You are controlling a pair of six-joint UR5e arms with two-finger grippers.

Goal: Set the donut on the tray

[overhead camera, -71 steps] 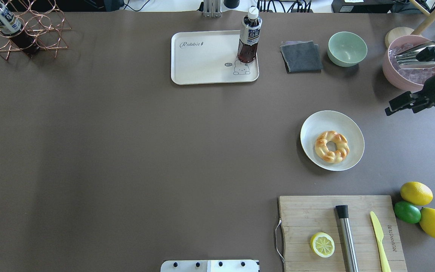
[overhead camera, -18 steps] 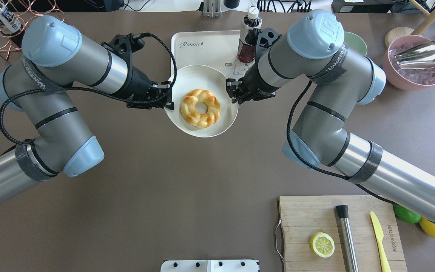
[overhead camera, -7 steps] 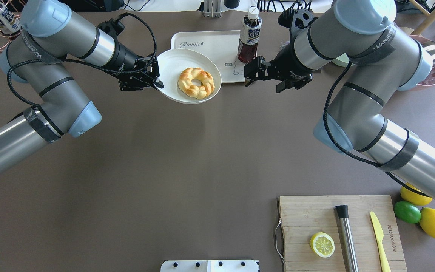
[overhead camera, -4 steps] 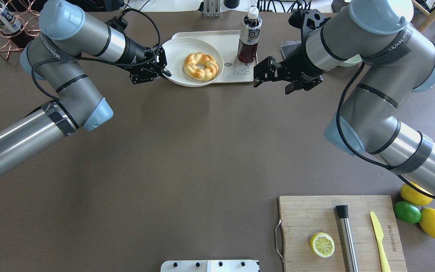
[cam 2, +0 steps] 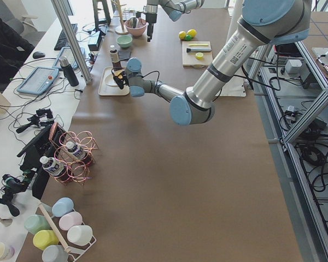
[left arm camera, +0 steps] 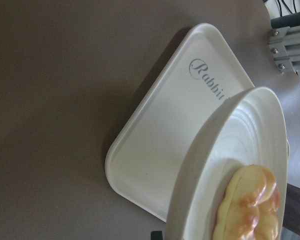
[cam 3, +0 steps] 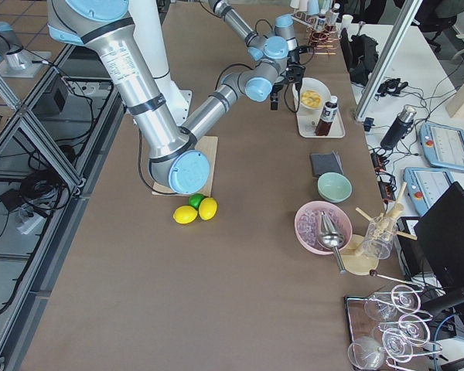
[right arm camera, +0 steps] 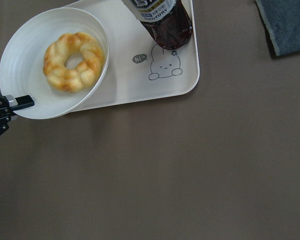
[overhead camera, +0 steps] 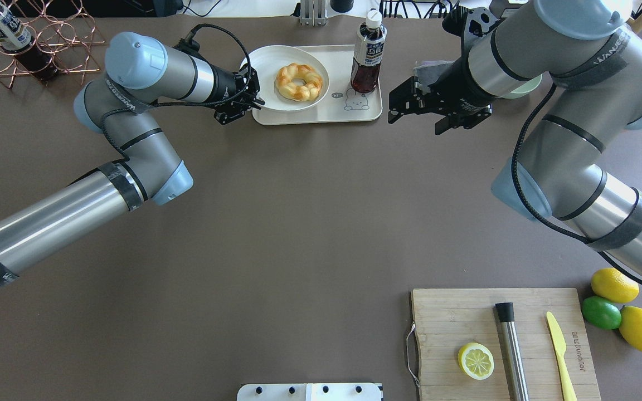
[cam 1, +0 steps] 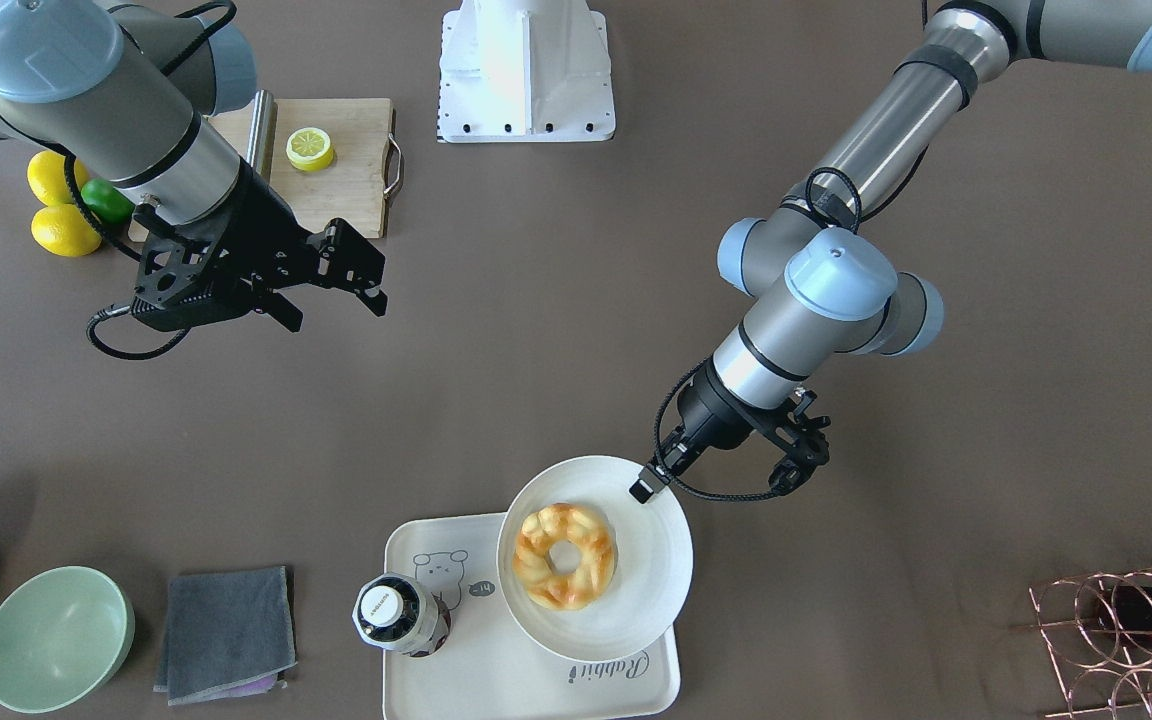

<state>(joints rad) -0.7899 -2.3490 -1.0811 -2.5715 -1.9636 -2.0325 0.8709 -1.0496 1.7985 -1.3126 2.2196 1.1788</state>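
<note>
**The donut (cam 1: pixel 534 565) lies on the plate (cam 1: pixel 656 570) over the tray (cam 1: pixel 496 670)**

It lies above the tray's end far from the bottle (cam 1: pixel 391 612). The left tool (cam 1: pixel 646 488) pinches the plate's rim just beside it; the right tool (cam 1: pixel 336 312), spread and empty, hangs beyond the bottle.

Donut (overhead camera: pixel 298 82): golden yellow, orange-brown glazed patches, braided. Tray (overhead camera: pixel 310 117): cream-white, grey "Rabbit" script, small grey bear outline. Plate (overhead camera: pixel 259 72): off-white, faint concentric ridges. Bottle (overhead camera: pixel 367 61): dark red-brown liquid, white cap, white-and-blue label. Cloth (cam 1: pixel 226 630): dark grey. Bowl (cam 1: pixel 56 638): pale green. Table (overhead camera: pixel 298 234): matte brown-grey. Cutting board (overhead camera: pixel 455 323): light wood grain. Lemon slice (overhead camera: pixel 476 360): yellow, pale segments. Knife (overhead camera: pixel 559 348): yellow-green. Lime (overhead camera: pixel 601 312): green. Whole lemons (overhead camera: pixel 614 285): bright yellow. Rack (overhead camera: pixel 48 42): copper wire.
</note>
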